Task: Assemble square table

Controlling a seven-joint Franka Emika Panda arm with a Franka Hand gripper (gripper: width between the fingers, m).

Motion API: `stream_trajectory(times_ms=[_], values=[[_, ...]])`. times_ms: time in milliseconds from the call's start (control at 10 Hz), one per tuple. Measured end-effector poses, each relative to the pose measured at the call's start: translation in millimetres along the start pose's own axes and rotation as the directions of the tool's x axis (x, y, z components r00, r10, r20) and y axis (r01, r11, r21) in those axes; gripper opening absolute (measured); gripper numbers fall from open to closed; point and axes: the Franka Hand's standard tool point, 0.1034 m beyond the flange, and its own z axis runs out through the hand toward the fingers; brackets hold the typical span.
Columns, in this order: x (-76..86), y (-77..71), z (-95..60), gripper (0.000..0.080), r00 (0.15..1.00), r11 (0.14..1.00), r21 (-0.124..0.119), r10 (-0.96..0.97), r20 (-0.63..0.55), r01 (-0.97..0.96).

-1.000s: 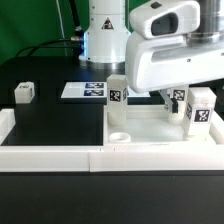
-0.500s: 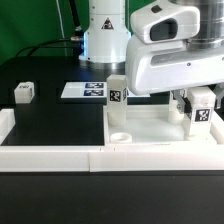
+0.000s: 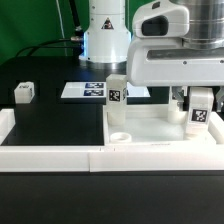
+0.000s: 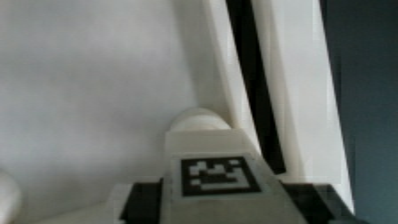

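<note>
Reaches down at the exterior view's right, bulky white wrist (image 3: 176, 55) above; points the gripper (image 3: 196, 100) straight down, dark fingers (image 4: 143, 205) closed against both sides of an upright tagged leg (image 3: 200, 118).

A matte black counter (image 3: 60, 125) fills most of the exterior view. Behind it, at the exterior view's left, hangs a green backdrop (image 3: 25, 25) with dark cables (image 3: 66, 20) running down across it. A low white border wall (image 3: 55, 155) runs across the middle of the counter, and the marker board (image 3: 85, 91) lies flat farther back. The light is even and soft, with no hard shadows.
</note>
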Motion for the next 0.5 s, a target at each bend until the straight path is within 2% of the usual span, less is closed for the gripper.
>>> stream_trajectory(times_ms=[100,200,300,400,500], values=[[-2.1,-1.2,0.6,0.0288,0.993,0.992,0.016,0.122,-0.01,-0.121],[-0.4,-0.9,0.4,0.0289,0.955,0.955,0.044,0.295,-0.007,-0.295],[1.3,-1.6,0.0,0.0289,0.904,0.902,0.078,0.427,-0.003,-0.425],[1.6,-3.1,0.3,0.0289,0.84,0.835,0.098,0.543,0.006,-0.541],[1.6,-6.0,0.5,0.029,0.751,0.743,0.128,0.66,0.026,-0.657]])
